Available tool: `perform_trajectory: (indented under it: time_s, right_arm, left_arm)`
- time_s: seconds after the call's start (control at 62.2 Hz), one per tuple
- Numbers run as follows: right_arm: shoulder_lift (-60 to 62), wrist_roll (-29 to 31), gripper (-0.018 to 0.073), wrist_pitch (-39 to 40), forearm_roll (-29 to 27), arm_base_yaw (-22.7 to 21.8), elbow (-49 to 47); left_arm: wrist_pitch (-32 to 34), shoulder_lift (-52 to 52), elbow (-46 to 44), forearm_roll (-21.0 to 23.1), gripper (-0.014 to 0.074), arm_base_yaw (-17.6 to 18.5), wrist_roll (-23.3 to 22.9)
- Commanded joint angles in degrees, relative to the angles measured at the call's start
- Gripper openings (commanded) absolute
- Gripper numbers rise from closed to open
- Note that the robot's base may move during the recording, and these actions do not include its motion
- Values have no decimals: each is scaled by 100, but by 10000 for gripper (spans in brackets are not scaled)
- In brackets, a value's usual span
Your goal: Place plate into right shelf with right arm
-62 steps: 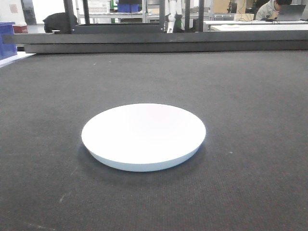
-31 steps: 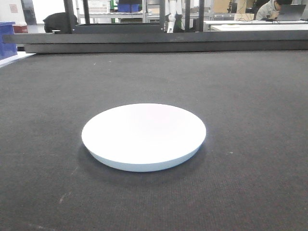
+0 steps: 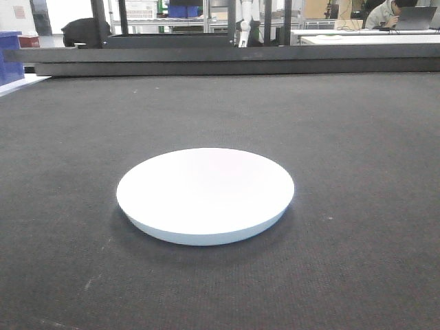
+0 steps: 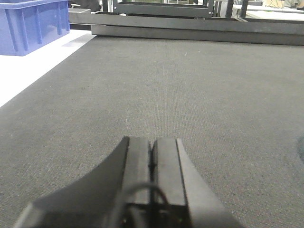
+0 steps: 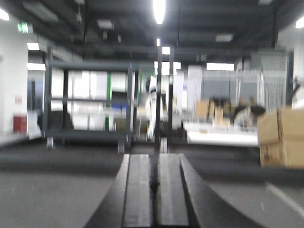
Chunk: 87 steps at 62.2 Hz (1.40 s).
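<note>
The plate (image 3: 205, 191), a plain white shallow dish, rests flat on the dark mat (image 3: 357, 137) in the middle of the front view, with nothing touching it. Neither gripper shows in that view. In the left wrist view my left gripper (image 4: 152, 141) is shut, empty, and low over the bare mat. The right wrist view is motion-blurred. My right gripper (image 5: 155, 156) there is shut with nothing in it, pointing level across the mat toward the room. Only a sliver of the plate shows at the right edge of the left wrist view. The right shelf is out of view.
A blue bin (image 4: 33, 23) stands on a white surface (image 4: 28, 71) left of the mat. A dark low rail (image 3: 220, 58) runs along the mat's far edge. Cardboard boxes (image 5: 282, 137) sit at the right, and a dark wheeled rack (image 5: 88, 99) stands beyond.
</note>
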State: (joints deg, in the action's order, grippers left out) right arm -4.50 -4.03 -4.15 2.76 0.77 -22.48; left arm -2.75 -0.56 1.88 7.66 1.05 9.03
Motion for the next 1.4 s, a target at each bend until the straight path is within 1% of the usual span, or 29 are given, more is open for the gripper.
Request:
perform_trajectory:
  time_s: [0.0, 0.145, 0.37, 0.498, 0.659, 0.723, 0.804, 0.9, 0.948, 1.028, 1.061, 1.109, 1.173, 1.205, 1.302, 1.382]
  right_arm:
    - [-565, -7, 50, -731, 56, 1, -580]
    - [-1371, -7, 50, -1951, 8, 1, -1100]
    - [-2810, -7, 50, -3287, -2, 1, -1703]
    - [-3632, -7, 50, -3594, -7, 18, -1915]
    - [-4477, -31, 50, -3891, -85, 237, -2058]
    - [-4777, -210, 50, -3979, -86, 369, -2125]
    - [-5153, -748, 69, -4140, -86, 668, -2258]
    - [-5628, -1140, 149, -4342, -80, 1025, -2462]
    - [-5882, -1289, 224, -4423, -80, 1221, -2566]
    - [-6341, -1477, 406, -4490, -80, 1541, -2761]
    - [-6494, -1570, 462, -4525, -80, 1674, -2856]
    - [-6759, -1625, 543, -4613, -80, 1856, -3008]
    - [-7090, -1678, 613, -4758, -89, 2046, -3221]
    - [-7269, -1705, 630, -4859, -89, 2156, -3378]
    - [-7763, -1772, 623, -5170, -125, 2408, -3924]
    - [-8136, -1815, 623, -5386, -144, 2532, -4318]
  left_arm:
    - [516, -59, 59, 47, -128, 11, -40]
    - [516, -59, 59, 47, -128, 11, -40]
    - [516, -59, 59, 47, -128, 11, -40]
    - [516, -59, 59, 47, -128, 11, -40]
    - [516, -59, 59, 47, -128, 11, -40]
    - [516, -59, 59, 47, -128, 11, -40]
    - [516, -59, 59, 47, -128, 11, -40]
    - [516, -59, 59, 47, -128, 11, -40]
    - [516, -59, 59, 47, -128, 11, -40]
    - [516, -59, 59, 47, -128, 11, -40]
    - [516, -59, 59, 47, -128, 11, -40]
    - [516, -59, 59, 47, -128, 11, -40]
    - [516, -59, 59, 47, -128, 11, -40]
    - [516, -59, 59, 47, -128, 11, -40]
    - [516, -59, 59, 47, -128, 11, -40]
    - [516, -59, 59, 47, -128, 11, -40]
